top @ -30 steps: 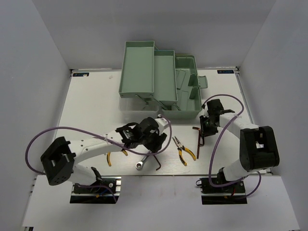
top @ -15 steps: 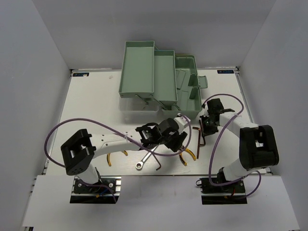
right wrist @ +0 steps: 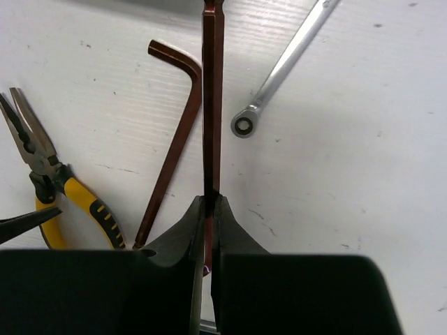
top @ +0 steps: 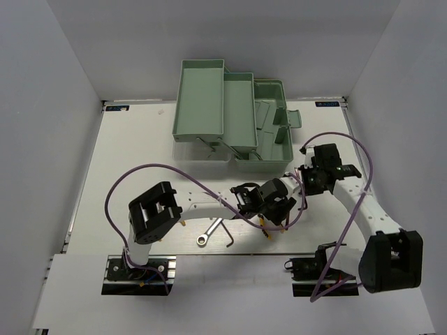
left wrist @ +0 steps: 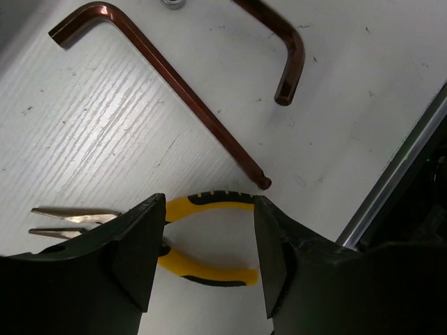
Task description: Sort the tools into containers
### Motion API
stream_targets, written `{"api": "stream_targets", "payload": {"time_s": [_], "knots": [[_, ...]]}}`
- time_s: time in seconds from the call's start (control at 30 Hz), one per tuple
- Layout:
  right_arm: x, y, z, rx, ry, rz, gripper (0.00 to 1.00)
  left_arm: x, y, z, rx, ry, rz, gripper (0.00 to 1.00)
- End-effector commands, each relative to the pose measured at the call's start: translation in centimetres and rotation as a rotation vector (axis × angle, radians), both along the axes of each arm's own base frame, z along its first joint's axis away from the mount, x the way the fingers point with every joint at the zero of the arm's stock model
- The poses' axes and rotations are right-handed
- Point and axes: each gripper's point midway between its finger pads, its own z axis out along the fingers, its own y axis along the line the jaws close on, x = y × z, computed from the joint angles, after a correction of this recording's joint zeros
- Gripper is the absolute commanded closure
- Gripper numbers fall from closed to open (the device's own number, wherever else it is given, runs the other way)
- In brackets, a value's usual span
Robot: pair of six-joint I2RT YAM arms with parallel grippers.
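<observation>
Mint-green toolbox [top: 209,105]: you have it at the far middle of the white table [top: 126,160]. Its trays are stepped out toward the left, and it sits well apart from the tools lying near the front edge.

Silver ratchet wrench [top: 208,233]: it lies flat on the table just in front of your left arm. The ring end is nearest you and the shaft slants up to the right.

Dark loose hex key [top: 230,237]: it is flat on the table just right of the wrench. Your right wrist camera shows another, right of the pliers, with its bend at the far end and its long leg running back toward the camera.

Yellow-handled pliers [left wrist: 183,265]: they lie flat on the table right of the loose key, beneath your left gripper. The nose tips are slightly parted.

Your left gripper [left wrist: 208,202]: the arm lies stretched across to right of centre. The fingers [left wrist: 133,251] stand apart, low over the table, one on each side of the pliers' upper handle. You cannot tell whether they touch it.

Your right gripper [right wrist: 209,202]: it sits just right of the left gripper, in front of the toolbox's right end. The fingers are pressed together on a key's shaft.

Brown held hex key [right wrist: 213,105]: it is clamped near one end and runs straight out from the fingertips, above the table. It runs alongside the other loose key, with another wrench off to its other side.
</observation>
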Motion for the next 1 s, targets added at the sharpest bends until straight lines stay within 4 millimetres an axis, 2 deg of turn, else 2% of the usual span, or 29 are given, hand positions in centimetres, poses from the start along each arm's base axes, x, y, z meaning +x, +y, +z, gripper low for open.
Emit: {"api": "stream_targets", "payload": {"time_s": [0.0,0.03,0.1,0.17,0.2,0.23,0.27,0.3,0.37,0.4,0.43,0.47,0.5,0.53,0.6,0.63,0.7,0.73,0.77,0.8,0.83,0.87,0.9,0.93,0.97], "knots": [[1.5,-0.9,3.2,-0.038,-0.117,0.016,1.00,0.5,-1.7,2.2,-0.080,-0.017,0.029,0.37],[2.8,-0.7,4.8,-0.025,-0.170,0.017,1.00,0.5,-1.8,1.7,-0.075,-0.005,0.036,0.37],[3.6,-0.4,5.3,-0.009,-0.175,0.022,1.00,0.5,-2.0,1.9,-0.091,-0.003,0.042,0.37],[5.4,0.3,7.7,0.030,-0.229,0.024,1.00,0.6,-2.2,1.6,-0.096,0.003,0.048,0.37],[6.0,0.2,7.3,0.032,-0.214,0.016,1.00,0.5,-2.2,1.4,-0.101,0.010,0.054,0.37],[6.9,0.8,8.5,0.057,-0.243,0.026,1.00,0.6,-2.2,1.4,-0.103,0.012,0.068,0.38],[7.6,1.1,8.5,0.076,-0.246,0.033,1.00,0.6,-2.0,1.0,-0.102,0.012,0.068,0.38],[8.8,1.5,10.1,0.092,-0.293,0.041,1.00,0.5,-1.8,1.2,-0.112,0.018,0.075,0.38],[9.9,2.6,9.9,0.143,-0.271,0.060,1.00,0.4,-1.8,0.9,-0.113,0.017,0.075,0.38],[11.2,3.0,11.8,0.167,-0.315,0.066,1.00,0.4,-1.8,0.9,-0.116,0.024,0.080,0.38],[12.4,3.7,11.2,0.192,-0.303,0.072,1.00,0.4,-1.8,0.9,-0.116,0.024,0.080,0.38],[13.0,4.0,11.3,0.209,-0.307,0.078,1.00,0.4,-1.8,0.9,-0.116,0.024,0.080,0.38],[14.2,4.7,13.2,0.238,-0.345,0.083,1.00,0.4,-1.8,0.9,-0.116,0.024,0.080,0.38],[15.2,5.2,11.5,0.254,-0.294,0.076,1.00,0.5,-1.9,1.1,-0.125,0.021,0.080,0.38],[17.3,6.5,14.2,0.306,-0.351,0.120,1.00,0.6,-2.2,1.0,-0.125,0.021,0.080,0.38],[18.3,7.2,13.9,0.349,-0.317,0.085,1.00,0.6,-2.4,0.7,-0.122,0.022,0.080,0.38],[20.1,8.0,11.8,0.374,-0.259,0.074,1.00,0.6,-2.4,0.3,-0.114,0.025,0.081,0.38],[21.5,8.3,13.9,0.393,-0.301,0.064,1.00,0.8,-2.4,0.3,-0.115,0.025,0.093,0.38],[22.2,8.5,11.4,0.386,-0.241,0.054,1.00,0.7,-2.4,-0.2,-0.107,0.028,0.094,0.38],[22.6,8.7,11.2,0.384,-0.231,0.055,0.68,0.9,-2.4,0.1,-0.107,0.022,0.101,0.38],[23.6,8.9,12.7,0.382,-0.269,0.066,0.50,1.0,-2.6,0.0,-0.107,0.022,0.101,0.38],[23.5,8.9,11.5,0.382,-0.227,0.063,0.41,1.1,-2.4,-0.9,-0.083,0.021,0.111,0.38],[23.5,8.9,11.6,0.387,-0.226,0.065,0.33,1.2,-2.4,-0.7,-0.083,0.021,0.111,0.38],[23.3,8.5,11.0,0.377,-0.219,0.052,0.33,1.3,-2.4,-1.2,-0.074,0.024,0.124,0.38],[23.6,8.2,12.1,0.375,-0.268,0.050,0.33,1.3,-2.3,-1.9,-0.061,0.028,0.124,0.38]]}}
